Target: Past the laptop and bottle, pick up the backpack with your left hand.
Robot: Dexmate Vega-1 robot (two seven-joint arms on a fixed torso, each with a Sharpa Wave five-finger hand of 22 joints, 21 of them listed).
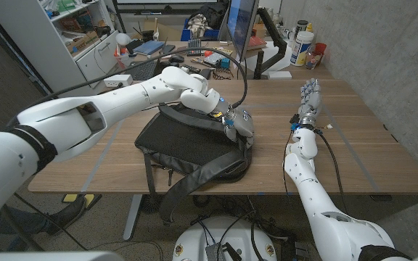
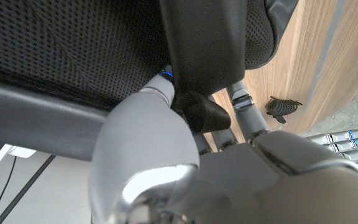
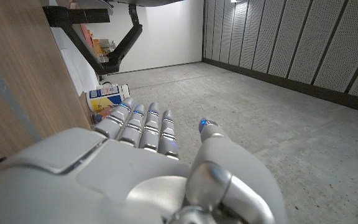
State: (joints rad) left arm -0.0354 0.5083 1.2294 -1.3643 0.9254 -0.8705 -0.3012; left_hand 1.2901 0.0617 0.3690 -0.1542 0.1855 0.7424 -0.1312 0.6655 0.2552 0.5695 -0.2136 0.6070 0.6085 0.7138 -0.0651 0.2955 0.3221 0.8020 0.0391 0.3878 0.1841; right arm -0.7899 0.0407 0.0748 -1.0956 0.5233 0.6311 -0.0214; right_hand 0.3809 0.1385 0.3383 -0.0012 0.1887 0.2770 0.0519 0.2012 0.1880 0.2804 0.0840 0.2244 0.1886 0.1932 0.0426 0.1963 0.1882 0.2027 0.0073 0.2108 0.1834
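A black backpack [image 1: 187,138] lies on the wooden table [image 1: 354,152], its straps [image 1: 187,190] hanging over the front edge. My left hand [image 1: 236,125] sits at the backpack's right end. In the left wrist view its fingers [image 2: 160,93] curl around a black strap [image 2: 204,43] beside the mesh back panel [image 2: 73,50], so my left hand [image 2: 229,174] grips the backpack. My right hand [image 1: 309,98] is held above the table to the right, fingers straight and holding nothing. The right wrist view shows my right hand [image 3: 142,168] at the table edge [image 3: 17,74].
Behind the table, a cluttered desk holds a monitor [image 1: 242,29] and white bottles [image 1: 300,49]. A shelf unit [image 1: 78,36] stands at the back left. A black cable [image 1: 242,72] arcs above my left wrist. A small black clip [image 2: 283,107] lies on the wood.
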